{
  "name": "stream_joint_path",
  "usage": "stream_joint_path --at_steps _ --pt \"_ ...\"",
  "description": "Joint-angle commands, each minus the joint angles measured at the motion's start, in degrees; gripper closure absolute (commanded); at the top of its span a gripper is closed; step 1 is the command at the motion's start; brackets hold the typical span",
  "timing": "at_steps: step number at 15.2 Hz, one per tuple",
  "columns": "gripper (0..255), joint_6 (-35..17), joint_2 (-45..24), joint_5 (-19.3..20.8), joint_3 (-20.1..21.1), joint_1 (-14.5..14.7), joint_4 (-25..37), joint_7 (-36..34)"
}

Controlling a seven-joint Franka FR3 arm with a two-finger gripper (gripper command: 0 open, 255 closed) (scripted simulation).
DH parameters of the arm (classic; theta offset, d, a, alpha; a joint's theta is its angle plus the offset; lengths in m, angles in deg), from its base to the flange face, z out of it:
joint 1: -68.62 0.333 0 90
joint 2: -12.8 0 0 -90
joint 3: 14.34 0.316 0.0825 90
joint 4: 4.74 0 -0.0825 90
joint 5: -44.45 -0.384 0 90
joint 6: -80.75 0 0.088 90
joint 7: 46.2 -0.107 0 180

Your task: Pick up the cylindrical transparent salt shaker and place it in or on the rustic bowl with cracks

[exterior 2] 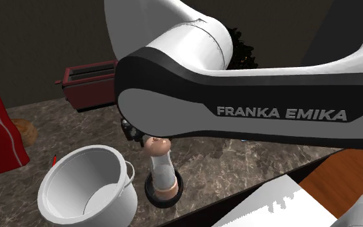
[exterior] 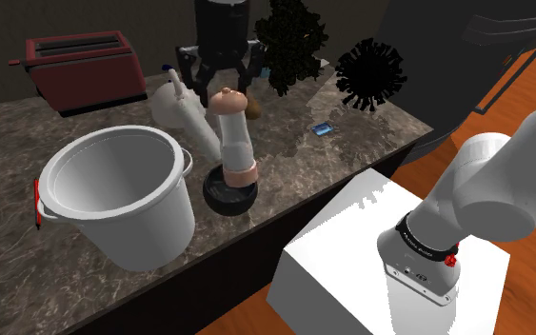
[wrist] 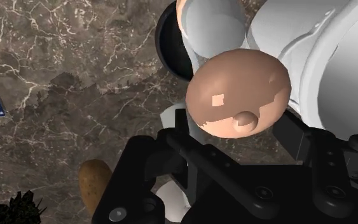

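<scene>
The salt shaker (exterior: 235,143) has a tan cap, a tan base and a pale see-through body. It stands slightly tilted with its base inside the rim of a small dark bowl (exterior: 228,198) on the marble counter. I cannot tell whether the base rests on the bowl's bottom. My black gripper (exterior: 226,93) comes down behind the cap and is open. In the wrist view the round cap (wrist: 238,95) sits in front of the black fingers (wrist: 179,130), with the bowl's dark rim (wrist: 168,44) beyond it. The second exterior view shows the shaker (exterior 2: 161,167) upright in the bowl (exterior 2: 164,193) under the arm.
A big white pot (exterior: 113,195) stands right beside the bowl on the shoulder view's left. A white jug (exterior: 182,109) stands just behind the shaker. A red toaster (exterior: 85,62), black spiky plants (exterior: 370,74), a blue card (exterior: 324,128) and a red pen (exterior: 37,202) also lie about.
</scene>
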Motion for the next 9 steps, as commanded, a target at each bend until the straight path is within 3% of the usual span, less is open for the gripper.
stream_joint_path --at_steps 1,9 --pt "255 -1.51 -0.07 0.01 0.05 0.03 -1.41 -0.06" --pt "255 -7.64 -0.63 0.18 0.26 0.12 -7.01 -0.38"
